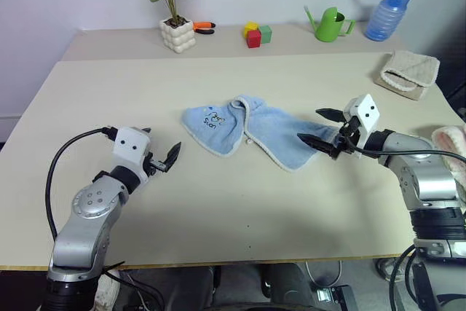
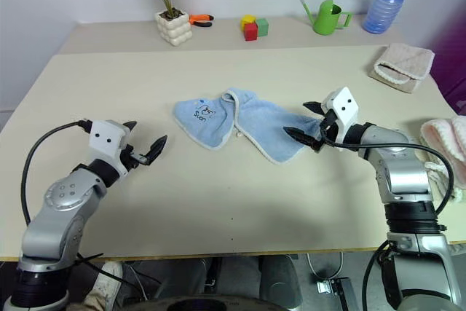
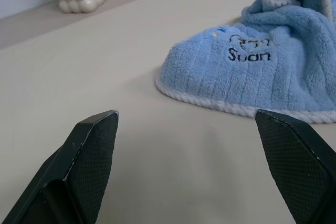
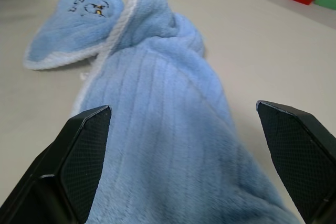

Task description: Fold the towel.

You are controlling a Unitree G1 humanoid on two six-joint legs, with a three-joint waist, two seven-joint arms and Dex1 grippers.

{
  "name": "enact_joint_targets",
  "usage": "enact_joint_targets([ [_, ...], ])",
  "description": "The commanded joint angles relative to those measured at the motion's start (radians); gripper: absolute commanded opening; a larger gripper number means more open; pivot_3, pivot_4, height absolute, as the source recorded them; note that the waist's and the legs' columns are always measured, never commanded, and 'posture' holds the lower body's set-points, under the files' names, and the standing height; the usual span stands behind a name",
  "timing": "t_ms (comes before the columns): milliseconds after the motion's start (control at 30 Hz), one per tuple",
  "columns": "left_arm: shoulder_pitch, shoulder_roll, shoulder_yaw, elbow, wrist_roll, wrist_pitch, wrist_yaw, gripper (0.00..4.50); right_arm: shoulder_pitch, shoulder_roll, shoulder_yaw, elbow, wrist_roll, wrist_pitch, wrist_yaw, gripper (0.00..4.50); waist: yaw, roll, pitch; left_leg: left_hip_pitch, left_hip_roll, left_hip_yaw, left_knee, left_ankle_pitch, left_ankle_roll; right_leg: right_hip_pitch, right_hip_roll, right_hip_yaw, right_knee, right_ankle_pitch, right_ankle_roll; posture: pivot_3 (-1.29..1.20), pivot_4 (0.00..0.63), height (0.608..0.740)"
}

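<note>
You have a pale beige counter (image 1: 218, 202) in front of you, with a second, narrower surface butted against its far edge. The towel (image 1: 251, 130) lies rumpled near the middle of the counter, a little toward the right edge, stretched in a loose band from left to right. Its left end is a rounded flap with a dark printed motif (image 1: 215, 119) facing up; a whitish trim runs along the edges, and a fold stands up in the middle.

Your right tool (image 1: 322, 127) sits at the towel's right end, fingers spread wide, one above the cloth and one low at its edge; it grips nothing. Your left tool (image 1: 172, 155) hovers over bare counter well to the left of the towel's flap, fingers released and apart, pointing toward it.

A beige quilted cloth (image 1: 408, 73) rests near the far right corner of the counter, and a pink-white fluffy cloth (image 1: 451, 143) lies at the right edge.

Along the back surface stand a potted plant (image 1: 175, 5), a blue spray bottle (image 1: 386, 12), a green watering can (image 1: 331, 24), coloured blocks (image 1: 256, 33) and orange-handled pliers (image 1: 204, 27).
</note>
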Motion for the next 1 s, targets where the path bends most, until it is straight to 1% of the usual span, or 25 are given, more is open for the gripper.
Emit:
enact_joint_targets([
  [33, -0.019, -0.002, -0.008, -0.024, 0.021, 0.004, 0.018, 4.26, 0.000, -0.019, -0.036, -0.012, 0.017, -0.010, 0.005, 4.50, 0.000, 0.000, 0.000, 0.000, 0.000, 0.000, 0.000, 0.000, 0.000, 0.000, 0.000, 0.000, 0.000, 0.000, 0.000, 0.00, 0.150, 0.732],
  [333, -0.035, 0.018, 0.020, 0.001, 0.027, 0.002, 0.017, 4.26, 0.027, -0.008, -0.026, -0.051, 0.012, 0.001, -0.017, 4.50, 0.005, 0.000, 0.000, 0.000, 0.000, 0.000, 0.000, 0.000, 0.000, 0.000, 0.000, 0.000, 0.000, 0.000, 0.000, 0.00, 0.150, 0.732],
  [467, -0.050, 0.053, 0.008, 0.024, 0.026, -0.021, -0.028, 4.26, 0.028, 0.013, -0.019, -0.069, 0.008, -0.003, -0.050, 4.50, 0.009, 0.000, 0.000, 0.000, 0.000, 0.000, 0.000, 0.000, 0.000, 0.000, 0.000, 0.000, 0.000, 0.000, 0.000, 0.00, 0.150, 0.732],
  [633, -0.110, 0.091, -0.022, 0.108, 0.033, -0.076, -0.093, 4.26, 0.047, 0.050, -0.006, -0.105, 0.001, -0.011, -0.099, 4.50, 0.018, 0.000, 0.000, 0.000, 0.000, 0.000, 0.001, 0.000, 0.000, 0.000, 0.000, 0.000, 0.000, 0.000, 0.000, 0.00, 0.150, 0.732],
  [733, -0.154, 0.100, -0.073, 0.169, 0.042, -0.124, -0.146, 4.26, 0.077, 0.058, 0.007, -0.137, -0.013, -0.006, -0.119, 4.50, 0.021, 0.000, 0.000, 0.000, 0.000, 0.000, 0.001, 0.000, 0.000, 0.000, 0.000, 0.000, 0.000, 0.000, 0.000, 0.00, 0.150, 0.732],
  [833, -0.199, 0.095, -0.117, 0.214, 0.018, -0.148, -0.221, 4.26, 0.107, 0.058, 0.011, -0.178, 0.000, 0.017, -0.126, 4.50, 0.021, 0.000, 0.000, 0.000, -0.001, 0.000, 0.001, 0.000, 0.000, 0.000, -0.001, 0.000, 0.000, 0.000, 0.000, 0.00, 0.150, 0.732],
  [900, -0.223, 0.095, -0.166, 0.236, 0.010, -0.166, -0.286, 4.26, 0.128, 0.062, 0.009, -0.199, 0.005, 0.021, -0.134, 4.50, 0.019, 0.000, 0.000, 0.000, -0.001, 0.000, 0.001, 0.000, 0.000, 0.000, 0.000, 0.000, 0.000, 0.000, 0.000, 0.00, 0.150, 0.732],
  [1000, -0.262, 0.100, -0.271, 0.269, 0.034, -0.188, -0.385, 4.26, 0.156, 0.075, 0.015, -0.230, 0.005, 0.031, -0.155, 4.50, 0.018, 0.000, 0.000, 0.000, 0.000, 0.000, 0.001, 0.000, 0.000, 0.000, 0.000, 0.000, 0.000, 0.000, 0.000, 0.00, 0.150, 0.732],
])
